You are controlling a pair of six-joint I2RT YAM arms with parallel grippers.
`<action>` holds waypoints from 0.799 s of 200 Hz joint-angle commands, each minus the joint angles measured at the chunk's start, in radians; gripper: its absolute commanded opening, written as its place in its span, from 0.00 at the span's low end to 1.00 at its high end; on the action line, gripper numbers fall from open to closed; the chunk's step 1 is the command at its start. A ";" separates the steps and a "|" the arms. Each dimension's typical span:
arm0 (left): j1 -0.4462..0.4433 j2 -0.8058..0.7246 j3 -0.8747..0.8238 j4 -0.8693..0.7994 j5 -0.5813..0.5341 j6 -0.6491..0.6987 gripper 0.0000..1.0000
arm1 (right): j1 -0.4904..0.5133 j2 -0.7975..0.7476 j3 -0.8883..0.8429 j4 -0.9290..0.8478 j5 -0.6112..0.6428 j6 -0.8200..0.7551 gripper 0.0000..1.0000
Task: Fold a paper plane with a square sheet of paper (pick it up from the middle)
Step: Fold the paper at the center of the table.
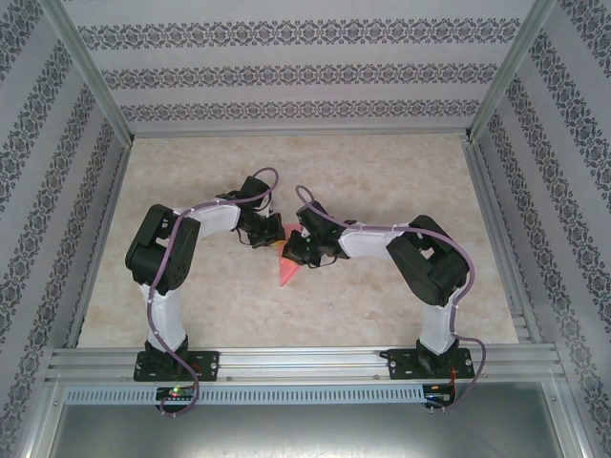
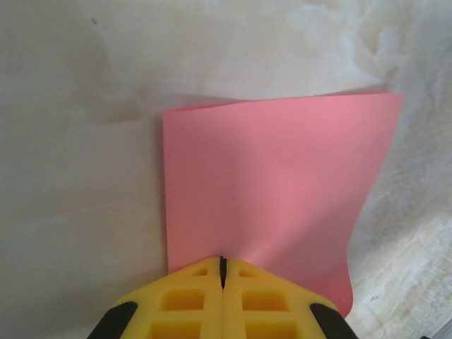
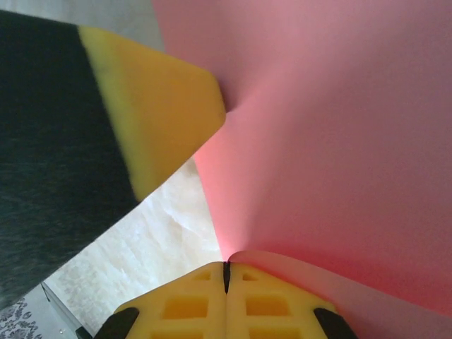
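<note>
Mid-table, I have both tools clenched on the square sheet of paper (image 1: 286,272): left gripper (image 1: 268,232) at its 11 o'clock, right gripper (image 1: 294,250) lower down. The sheet bows between the two pinches, free end toward 6 o'clock. In the left wrist view, a doubled edge at 1 o'clock suggests one fold. I judge no dart shape yet; nose and wing folds remain.

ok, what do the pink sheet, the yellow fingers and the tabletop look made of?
Pink sheet: thin matte paper, it seems; it curves softly and shows a doubled edge at the top.
Yellow fingers: probably moulded or printed plastic, matte, with recessed square pockets.
Tabletop: marble-look surface, beige with veins, faint sheen; real stone or laminate can't be told.
</note>
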 commanded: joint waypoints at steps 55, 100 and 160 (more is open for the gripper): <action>0.007 0.005 -0.011 -0.035 -0.009 0.027 0.03 | 0.016 0.034 0.021 -0.003 -0.017 -0.036 0.00; 0.005 0.007 -0.013 -0.035 -0.008 0.027 0.04 | 0.017 0.040 0.023 -0.007 -0.016 -0.040 0.00; 0.005 0.010 -0.019 -0.030 -0.006 0.025 0.03 | 0.016 0.046 0.020 0.011 -0.011 -0.033 0.00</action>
